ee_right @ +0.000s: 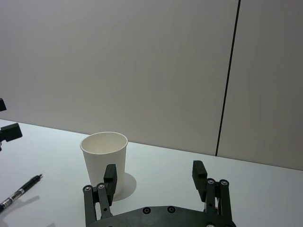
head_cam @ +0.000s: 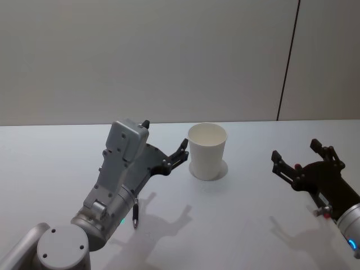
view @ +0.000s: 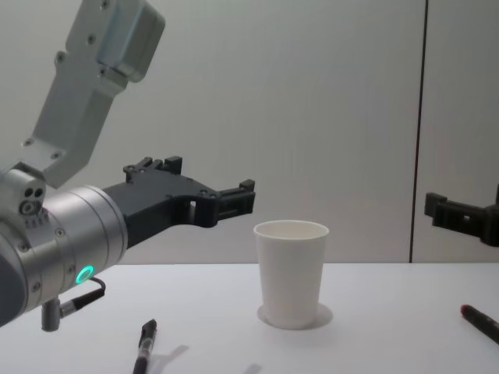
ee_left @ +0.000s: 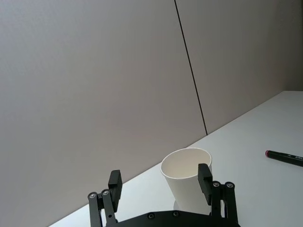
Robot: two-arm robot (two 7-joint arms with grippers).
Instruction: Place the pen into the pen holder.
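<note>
Pen (head_cam: 135, 216) lies flat on table (head_cam: 236, 242) beneath my left arm, near pen holder (head_cam: 207, 151), which stands upright mid-table. Left gripper (ee_left: 160, 174) hangs spread and empty, just beside holder at rim height. Right gripper (ee_right: 155, 170) also spread, well off to right. Second pen (view: 479, 320) lies on right. My worries: left fingers swinging down could topple light holder; shallow pinch could roll pen away

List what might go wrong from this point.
The left gripper hovers open right beside the paper cup; a sideways swing could topple it. One pen lies under the left arm, partly hidden from the head view. A second, red-tipped pen lies near the open right gripper, so the wrong one might get picked.
</note>
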